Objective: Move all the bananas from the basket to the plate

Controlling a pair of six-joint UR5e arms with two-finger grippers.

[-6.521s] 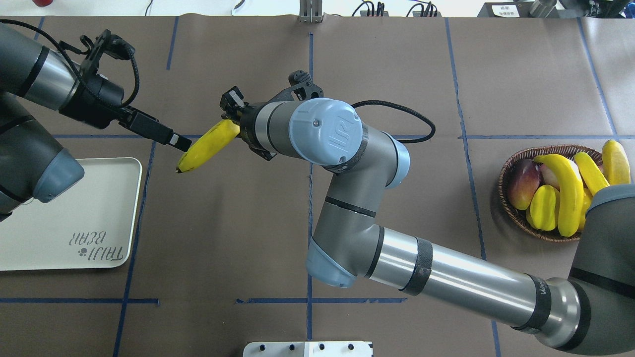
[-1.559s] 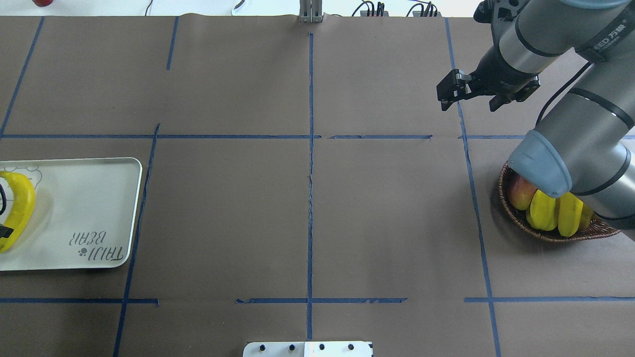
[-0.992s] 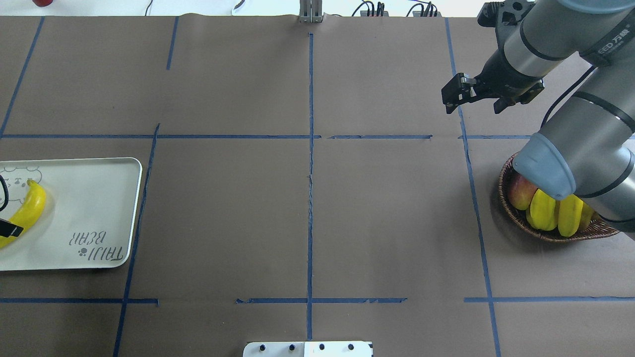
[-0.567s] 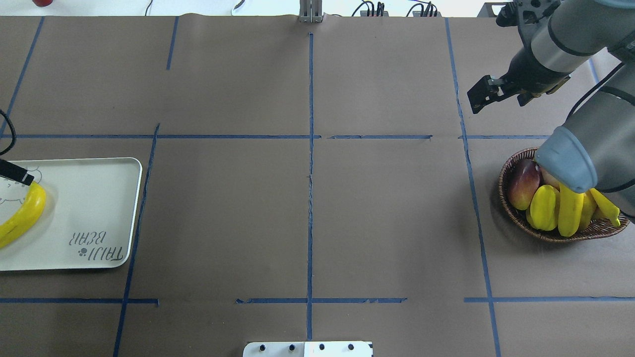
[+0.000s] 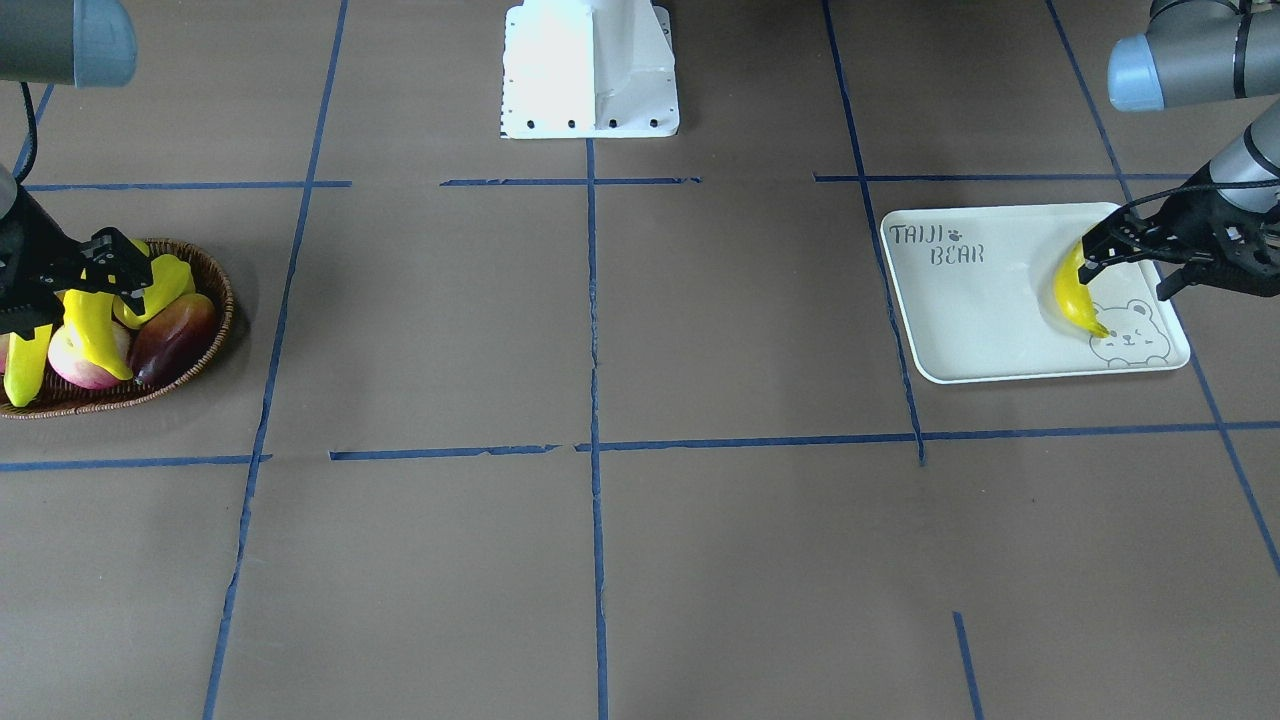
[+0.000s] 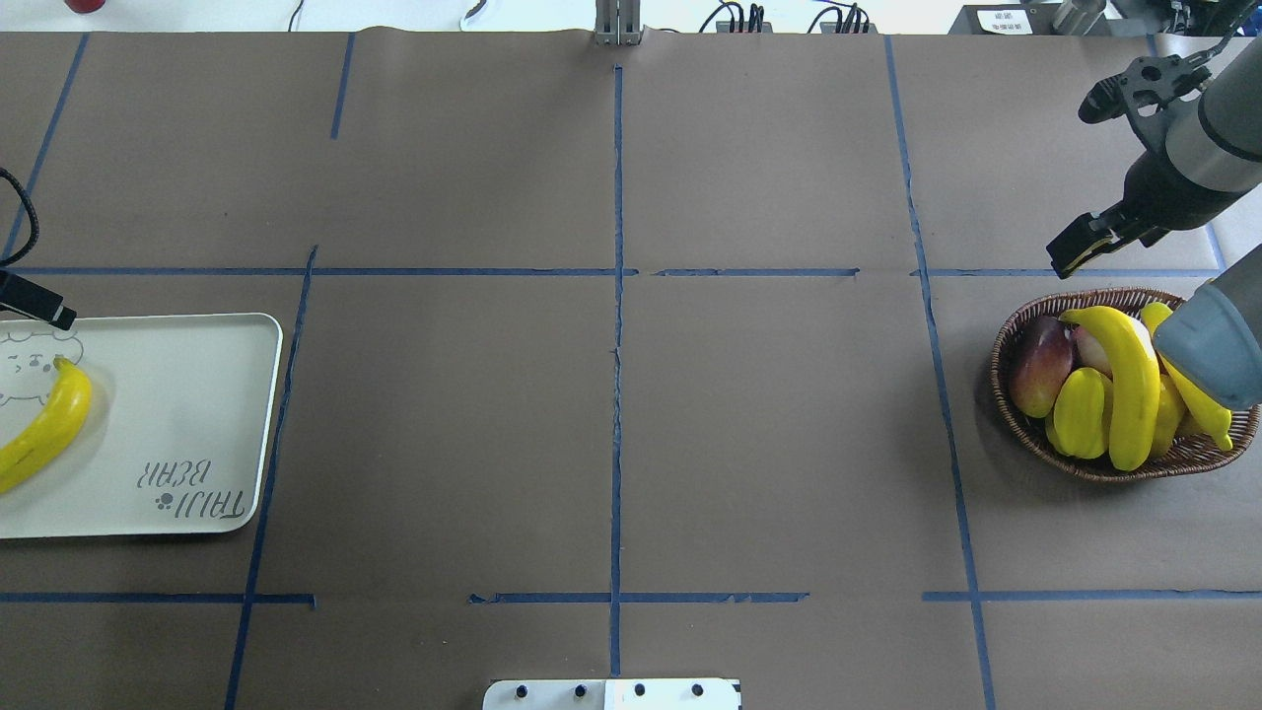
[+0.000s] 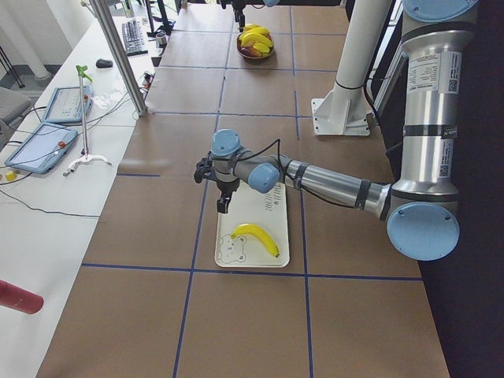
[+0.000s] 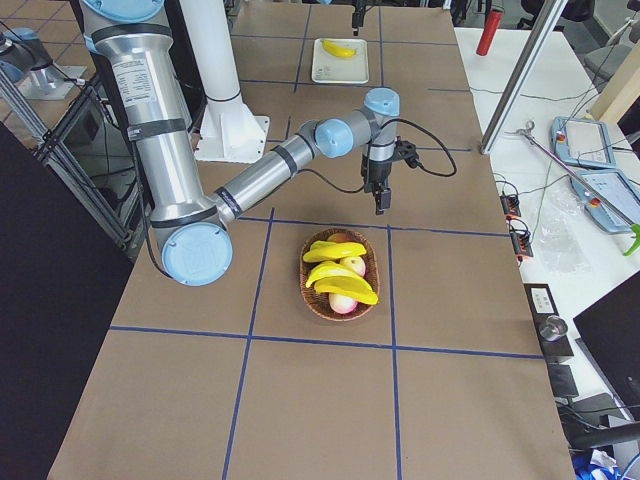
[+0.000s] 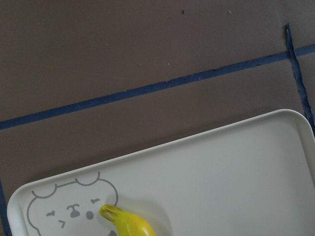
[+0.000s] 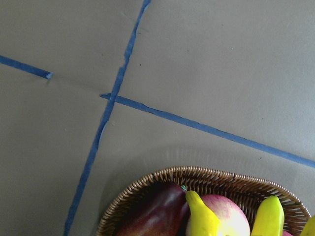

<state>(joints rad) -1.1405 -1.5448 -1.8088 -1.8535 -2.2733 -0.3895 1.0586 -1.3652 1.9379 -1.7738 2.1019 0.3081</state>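
Observation:
One yellow banana (image 6: 44, 429) lies on the pale plate (image 6: 177, 394), its tip by the printed bear (image 9: 69, 209). My left gripper (image 5: 1128, 268) hovers open over the plate's far edge, just above that banana and holding nothing. The wicker basket (image 6: 1006, 345) at the right holds a long banana (image 6: 1124, 375) on top and a second banana (image 6: 1198, 394) partly under my right arm's wrist. My right gripper (image 6: 1073, 254) hangs open and empty just beyond the basket's far rim (image 10: 197, 174).
The basket also holds a yellow-green starfruit (image 6: 1080, 412), a dark red mango (image 6: 1040, 365) and a pink apple (image 10: 226, 216). Blue tape lines cross the brown table cover (image 6: 611, 394). The robot's white base plate (image 5: 590, 70) stands mid-table on the near side.
The left gripper let go of the banana on the plate and drew back from it. The right arm swung from mid-table to the basket, its gripper now by the far rim.

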